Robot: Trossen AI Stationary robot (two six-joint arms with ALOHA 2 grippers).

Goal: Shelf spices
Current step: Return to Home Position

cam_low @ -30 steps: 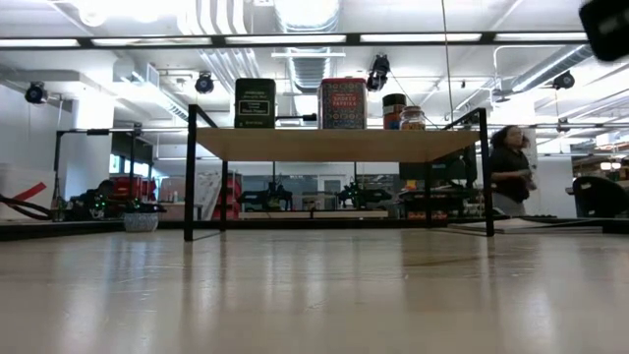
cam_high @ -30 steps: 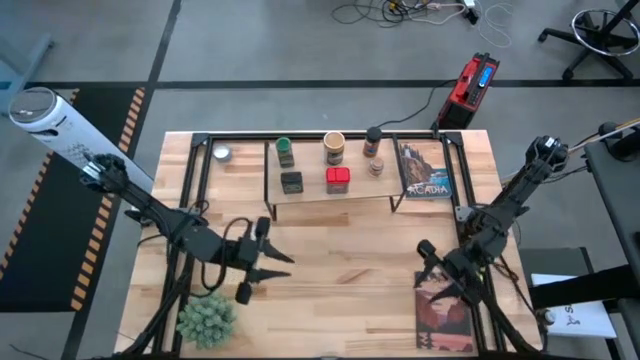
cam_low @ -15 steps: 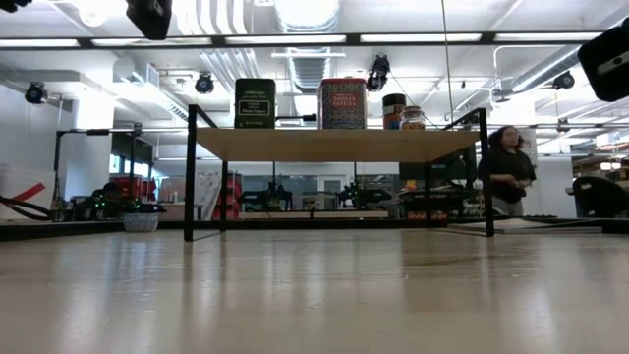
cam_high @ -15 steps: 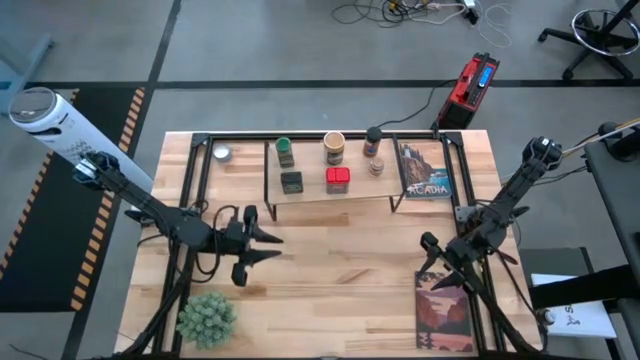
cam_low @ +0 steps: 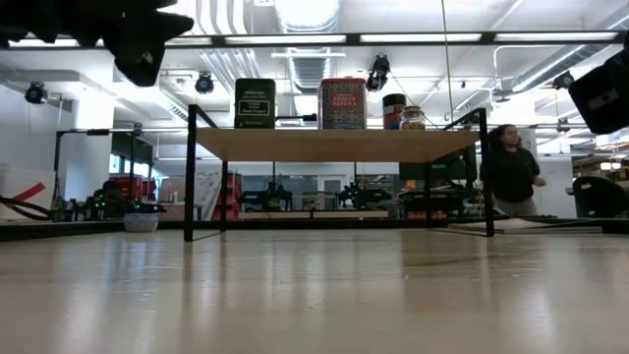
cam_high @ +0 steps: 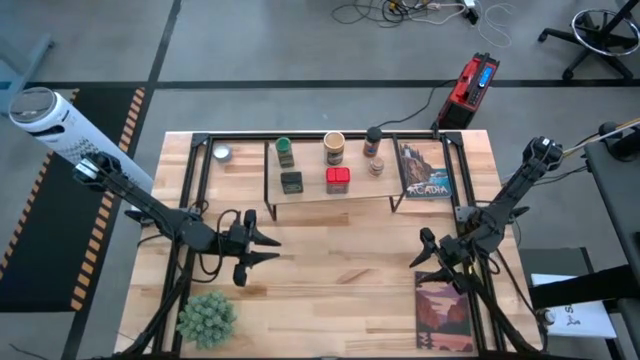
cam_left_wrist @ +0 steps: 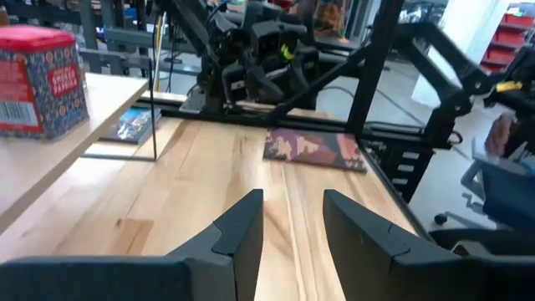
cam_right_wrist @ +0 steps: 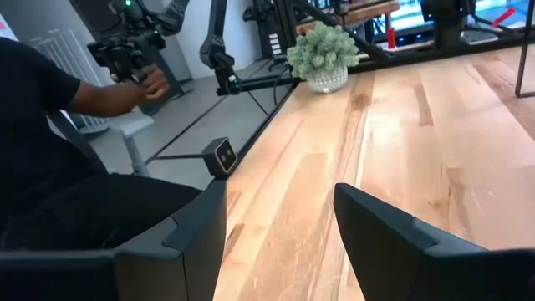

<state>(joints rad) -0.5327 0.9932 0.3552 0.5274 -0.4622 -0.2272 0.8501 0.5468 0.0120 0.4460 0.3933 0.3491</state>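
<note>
1. The shelf [cam_high: 365, 190] sits in the upper middle of the high view with six spices on its board. In the upper row are the green-lidded jar [cam_high: 285, 152], tan cylinder [cam_high: 334, 148] and dark-lidded jar [cam_high: 373, 143]. In the lower row are the dark tin [cam_high: 291, 181], red tin [cam_high: 338, 179] and small pale jar [cam_high: 375, 166].
2. The left gripper [cam_high: 268, 248] hovers over bare tabletop [cam_high: 340, 260] at centre left, below the shelf in the frame and well apart from it. Its wrist view shows the fingers moderately apart with nothing between them.
3. The right gripper [cam_high: 422, 250] hovers at centre right, just above the book [cam_high: 443, 315] lying at lower right. Its fingers are half open and it is empty too.
4. Judging by the full board and two empty grippers, the shelving looks done. The step in hand is parking the arms.
5. The next move calls for drawing each arm back toward its own side of the tabletop. Nothing is carried, so grip does not matter. What matters is clearance from the shelf's black frame, the plant [cam_high: 207, 317] at lower left and the book.
6. A small round grey thing [cam_high: 222, 153] lies off the shelf at upper left (just outside the frame's left upright). It may be a lid or a dish, and I cannot tell from here. If it counts as a spice, one item is left.
</note>
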